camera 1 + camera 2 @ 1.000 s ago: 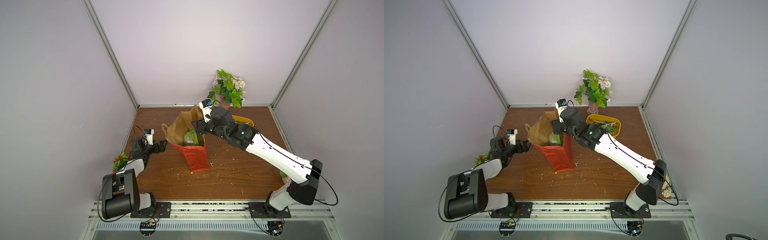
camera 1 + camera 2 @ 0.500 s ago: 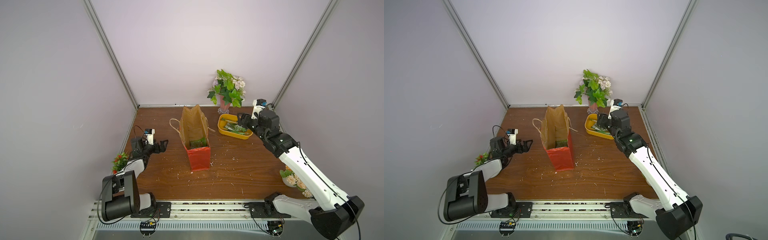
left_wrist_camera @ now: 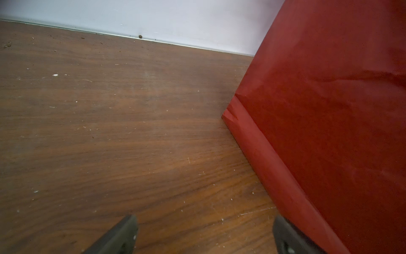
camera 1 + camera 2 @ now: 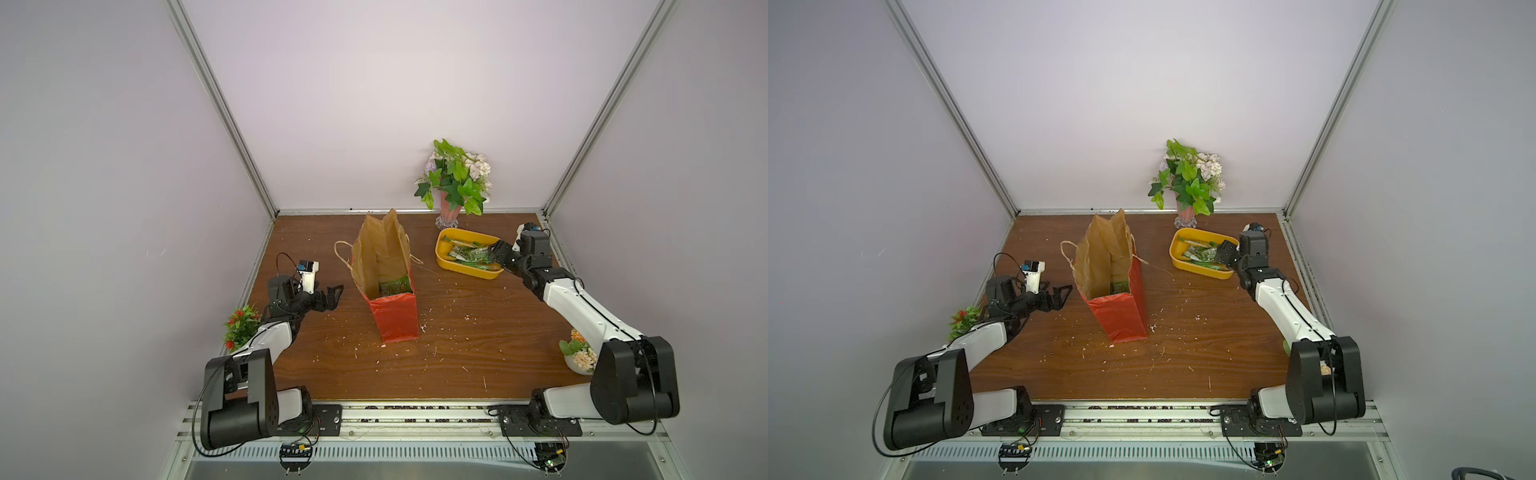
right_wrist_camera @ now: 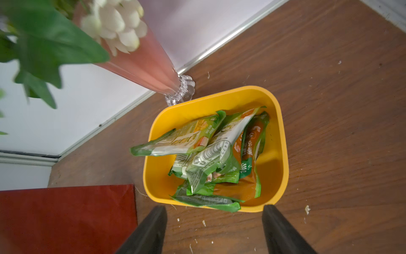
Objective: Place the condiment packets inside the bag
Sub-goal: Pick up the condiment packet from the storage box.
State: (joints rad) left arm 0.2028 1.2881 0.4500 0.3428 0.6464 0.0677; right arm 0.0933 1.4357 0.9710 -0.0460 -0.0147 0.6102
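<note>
The tall red bag (image 4: 394, 320) (image 4: 1121, 322) stands open mid-table, brown inside, with green condiment packets (image 4: 395, 286) (image 4: 1119, 286) at its bottom. Several more packets (image 4: 467, 254) (image 4: 1200, 252) (image 5: 211, 154) are piled in the yellow tub (image 4: 441, 254) (image 5: 283, 143). At the tub's right end, well above the wood, my right gripper (image 4: 494, 255) (image 4: 1225, 255) (image 5: 214, 211) is open and empty. My left gripper (image 4: 330, 296) (image 4: 1061, 294) (image 3: 204, 220) is wide open and empty, low beside the bag's left wall (image 3: 329, 110).
A pink vase of leafy flowers (image 4: 455, 183) (image 5: 149, 66) stands right behind the tub against the back wall. A small red-flowered plant (image 4: 240, 326) sits at the left edge. A small flower pot (image 4: 577, 353) is by the right arm. Crumbs litter the wood.
My right arm has swung from over the bag's mouth back to the yellow tub, empty, its jaws spreading wider. The bag has sprung upright. The left arm has stayed still.
</note>
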